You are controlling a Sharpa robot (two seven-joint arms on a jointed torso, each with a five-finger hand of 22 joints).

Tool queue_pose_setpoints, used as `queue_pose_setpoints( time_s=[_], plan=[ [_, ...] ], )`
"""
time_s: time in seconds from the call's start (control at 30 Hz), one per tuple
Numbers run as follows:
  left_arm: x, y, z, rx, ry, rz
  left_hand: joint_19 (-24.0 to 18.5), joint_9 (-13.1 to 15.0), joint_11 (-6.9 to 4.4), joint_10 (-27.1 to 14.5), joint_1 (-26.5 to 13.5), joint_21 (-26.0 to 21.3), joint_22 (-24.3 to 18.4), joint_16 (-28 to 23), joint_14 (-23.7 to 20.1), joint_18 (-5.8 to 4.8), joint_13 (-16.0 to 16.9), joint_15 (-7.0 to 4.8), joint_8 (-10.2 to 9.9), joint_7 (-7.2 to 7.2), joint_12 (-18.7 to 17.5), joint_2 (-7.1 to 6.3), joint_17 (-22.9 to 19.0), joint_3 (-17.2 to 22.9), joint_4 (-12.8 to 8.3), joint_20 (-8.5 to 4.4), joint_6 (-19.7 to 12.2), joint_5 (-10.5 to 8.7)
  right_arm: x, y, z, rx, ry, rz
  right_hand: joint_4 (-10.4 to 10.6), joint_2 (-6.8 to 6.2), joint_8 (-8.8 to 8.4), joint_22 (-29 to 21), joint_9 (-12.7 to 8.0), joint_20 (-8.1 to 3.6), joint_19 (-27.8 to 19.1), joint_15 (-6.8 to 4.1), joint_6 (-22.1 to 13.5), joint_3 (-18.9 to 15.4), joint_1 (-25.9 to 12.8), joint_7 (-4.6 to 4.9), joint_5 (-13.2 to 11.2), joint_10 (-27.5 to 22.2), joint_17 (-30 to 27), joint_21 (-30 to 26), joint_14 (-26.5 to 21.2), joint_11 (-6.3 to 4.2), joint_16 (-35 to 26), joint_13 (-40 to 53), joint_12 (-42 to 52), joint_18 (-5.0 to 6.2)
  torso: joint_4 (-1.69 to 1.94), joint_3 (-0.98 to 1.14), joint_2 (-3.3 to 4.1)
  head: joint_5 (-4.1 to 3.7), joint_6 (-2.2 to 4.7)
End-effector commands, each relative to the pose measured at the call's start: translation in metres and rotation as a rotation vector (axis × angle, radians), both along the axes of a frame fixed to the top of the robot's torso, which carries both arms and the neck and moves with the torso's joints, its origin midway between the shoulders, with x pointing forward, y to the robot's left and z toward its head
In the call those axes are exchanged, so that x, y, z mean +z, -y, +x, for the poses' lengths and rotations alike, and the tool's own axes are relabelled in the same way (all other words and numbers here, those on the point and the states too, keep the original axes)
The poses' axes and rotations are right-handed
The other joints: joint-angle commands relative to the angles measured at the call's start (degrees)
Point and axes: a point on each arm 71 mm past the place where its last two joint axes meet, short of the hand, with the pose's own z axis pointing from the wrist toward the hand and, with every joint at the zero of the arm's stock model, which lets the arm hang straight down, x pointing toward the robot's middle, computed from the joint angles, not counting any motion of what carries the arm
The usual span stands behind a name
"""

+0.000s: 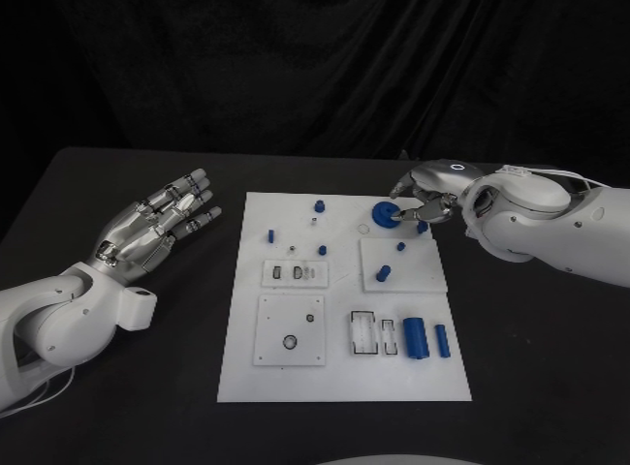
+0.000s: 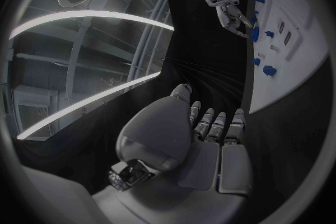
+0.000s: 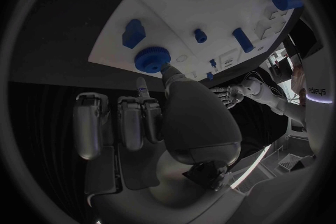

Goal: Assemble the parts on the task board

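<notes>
Right robot hand (image 1: 429, 197) pinching blue knob (image 1: 384, 215) over task board (image 1: 343, 383); left robot hand (image 1: 159, 219) spread, empty, beside board.

A black bench (image 1: 134, 387) carries everything, its surface matte and dark. Behind its far edge hangs a black, creased curtain (image 1: 315, 68).

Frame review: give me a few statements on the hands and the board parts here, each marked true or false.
1. The right hand pinches a round blue part at the task board's far edge. True.
2. The left hand holds a blue cylinder. False: it is empty, fingers spread, over the black table beside the board.
3. Two blue cylinders lie side by side near the board's near right corner. True.
4. The left hand rests on the board. False: it is off the board.
</notes>
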Motion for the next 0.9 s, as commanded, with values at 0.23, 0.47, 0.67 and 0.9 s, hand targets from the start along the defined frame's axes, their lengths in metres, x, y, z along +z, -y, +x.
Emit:
queue_pose_setpoints(
  time_s=[0.23,0.47,0.67,0.9],
  plan=[
    [0.007,-0.001,-0.001,0.002,0.076,-0.073,0.1,0.0,0.12,-0.3,0.0,0.3,0.0,0.2,0.0,0.37,0.0,0.28,-0.1,-0.21,0.2,0.31,0.0,0.4,-0.1,0.43,-0.3,0.35,-0.006,-0.001,0.002,-0.011,-0.005,-0.012,-0.5,0.15,-0.43,11.0,-0.1,0.01,2.8,-0.2,-0.6,0.0,0.5,0.07,0.8,6.3,15.1,-0.1,6.1,-0.27,0.1,15.1,0.1,-0.69,-0.02,0.03,0.03,0.01,-0.62],
    [0.006,0.0,0.0,-0.002,0.074,-0.074,0.0,-0.1,0.2,-0.4,0.1,0.2,0.0,0.2,-0.1,0.33,0.0,0.36,-0.1,-0.16,0.1,0.29,0.0,0.8,-0.3,0.44,-0.5,0.43,-0.012,-0.004,0.004,0.002,-0.015,-0.017,-0.9,0.5,-0.21,10.8,0.1,-0.05,2.7,-0.26,0.0,0.3,0.7,0.03,2.3,6.3,15.1,-0.4,6.1,-0.33,0.1,15.1,0.1,-0.6,-0.03,0.06,0.03,-0.03,-1.03],
    [0.006,-0.001,0.0,0.0,0.073,-0.071,0.0,-0.1,0.23,-0.4,0.1,0.2,0.0,0.2,-0.1,0.32,0.0,0.39,-0.2,-0.15,0.1,0.28,0.0,0.9,-0.4,0.45,-0.5,0.44,-0.017,-0.007,0.005,0.018,-0.016,-0.013,-1.1,0.94,0.03,10.7,0.3,-0.16,2.6,-0.41,0.7,0.6,0.9,-0.2,3.1,6.3,15.1,-0.5,6.1,-0.51,0.1,15.1,0.1,-0.57,-0.12,0.12,0.02,0.25,-1.27],
    [0.005,-0.001,0.001,0.0,0.07,-0.07,0.0,-0.1,0.27,-0.4,0.2,0.2,0.0,0.2,-0.1,0.3,0.0,0.42,-0.2,-0.14,0.1,0.28,0.0,1.1,-0.5,0.45,-0.6,0.47,-0.018,-0.011,0.006,0.043,-0.005,-0.005,-1.5,1.49,0.29,10.7,0.5,-0.39,2.6,-0.67,1.7,1.3,1.3,-0.52,5.7,6.3,15.1,-0.6,6.1,-0.8,0.1,15.1,0.1,-0.56,-0.11,0.05,0.04,0.36,-1.52]
  ],
)
